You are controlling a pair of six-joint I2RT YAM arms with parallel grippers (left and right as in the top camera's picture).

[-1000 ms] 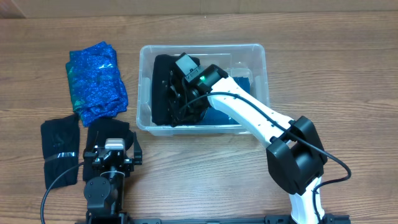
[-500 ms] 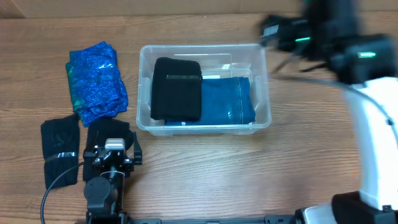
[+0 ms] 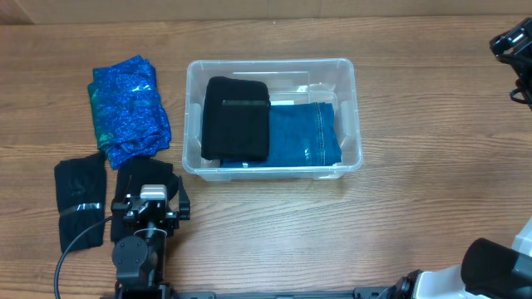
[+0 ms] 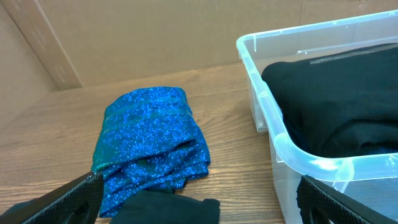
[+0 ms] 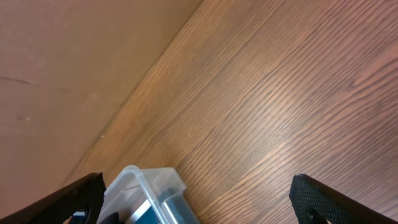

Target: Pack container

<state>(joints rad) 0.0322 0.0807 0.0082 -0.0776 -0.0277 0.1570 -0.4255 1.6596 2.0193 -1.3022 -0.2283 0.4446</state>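
The clear container [image 3: 270, 62] stands mid-table. Inside it a black folded garment [image 3: 237, 119] lies on the left, partly over a blue denim garment [image 3: 306, 133]. My right gripper [image 5: 199, 199] is open and empty, high over bare table far to the container's right; only a container corner [image 5: 144, 182] shows below it. In the overhead view the gripper shows at the upper right edge and parts of the arm at the lower right. My left gripper [image 4: 199, 208] rests open at the front left, over a black garment [image 4: 168, 210], with the container wall [image 4: 277, 134] to its right.
A sparkly blue folded garment [image 3: 126, 106] lies left of the container. Two black garments lie at the front left, one [image 3: 81, 199] beside the left arm, one [image 3: 140, 174] partly under it. Cardboard walls rise behind the table.
My right gripper opened over the black garment in the container, left it there, then swung up and away to the far right. The left arm stayed still.
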